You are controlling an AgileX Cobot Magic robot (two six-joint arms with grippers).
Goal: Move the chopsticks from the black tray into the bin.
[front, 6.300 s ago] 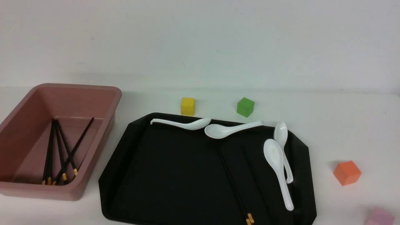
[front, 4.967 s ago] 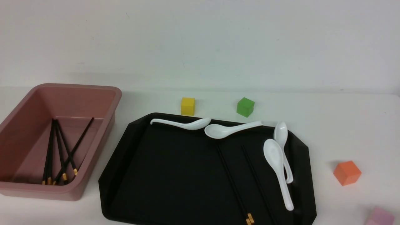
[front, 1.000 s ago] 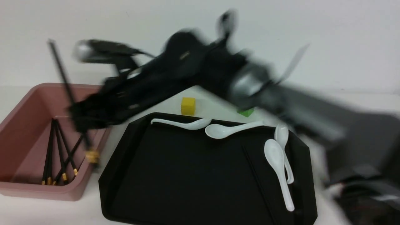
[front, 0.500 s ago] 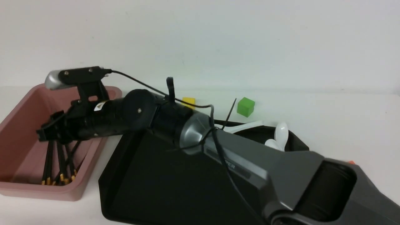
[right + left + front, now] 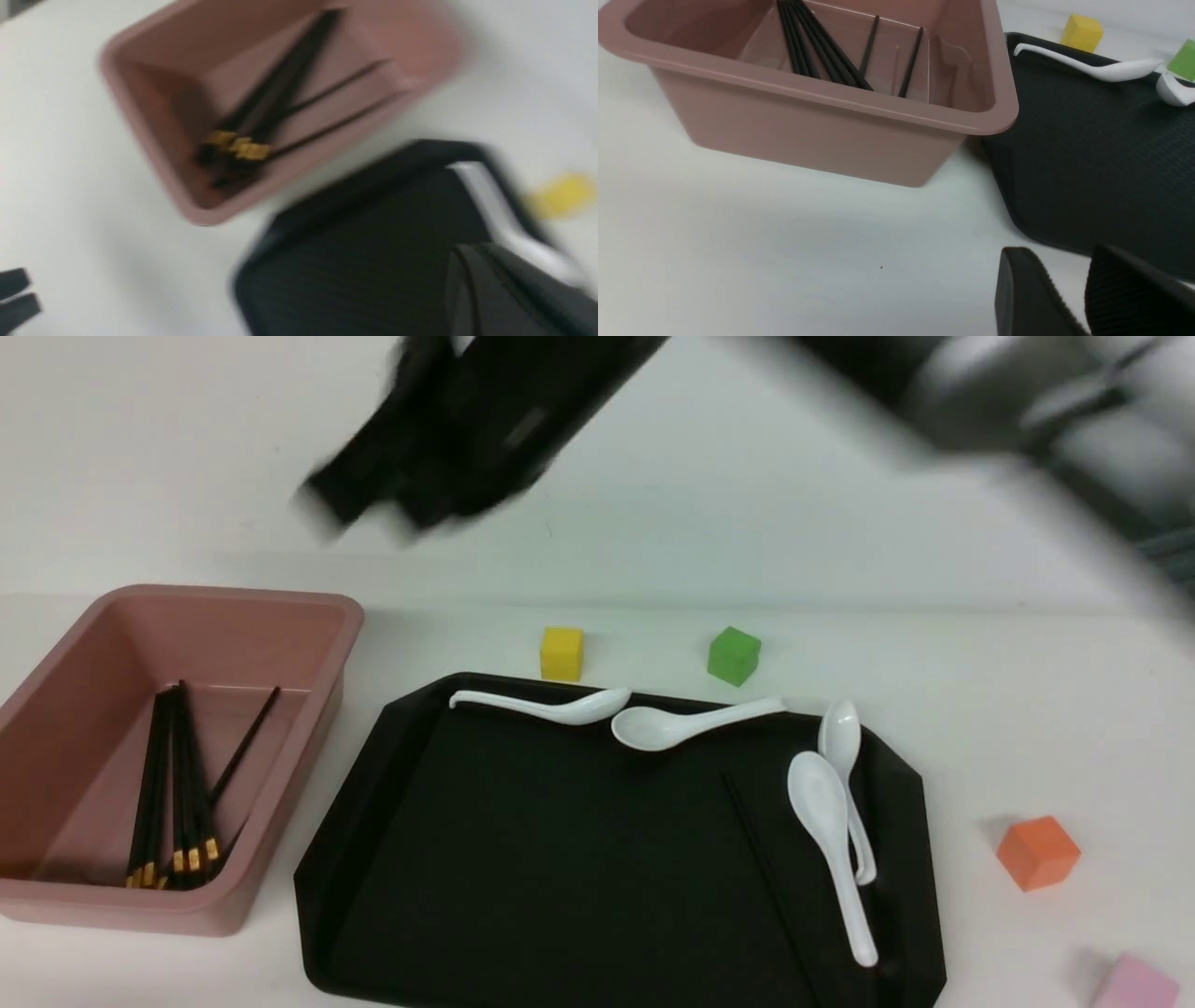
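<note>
The pink bin (image 5: pixel 196 633) stands at the left with several black gold-banded chopsticks (image 5: pixel 177 784) lying in it. One chopstick (image 5: pixel 761 859) lies on the black tray (image 5: pixel 523 859), left of the spoons. My right gripper (image 5: pixel 373 495) is a blur high above the bin's far side; in its wrist view (image 5: pixel 467 261) the fingers sit together with nothing between them, above the tray (image 5: pixel 355 261) and bin (image 5: pixel 154 116). My left gripper (image 5: pixel 1057 254) is open and empty, low over the table near the tray's corner (image 5: pixel 1087 154), in front of the bin (image 5: pixel 822 130).
Several white spoons (image 5: pixel 826 821) lie along the tray's far and right sides. A yellow cube (image 5: pixel 561 653) and a green cube (image 5: pixel 733 655) stand behind the tray. An orange cube (image 5: pixel 1036 851) and a pink cube (image 5: pixel 1134 985) stand to its right.
My right arm carried two chopsticks from the tray to the bin, left them there, and has swung up and away. Three chopsticks were on the tray; one is there now.
</note>
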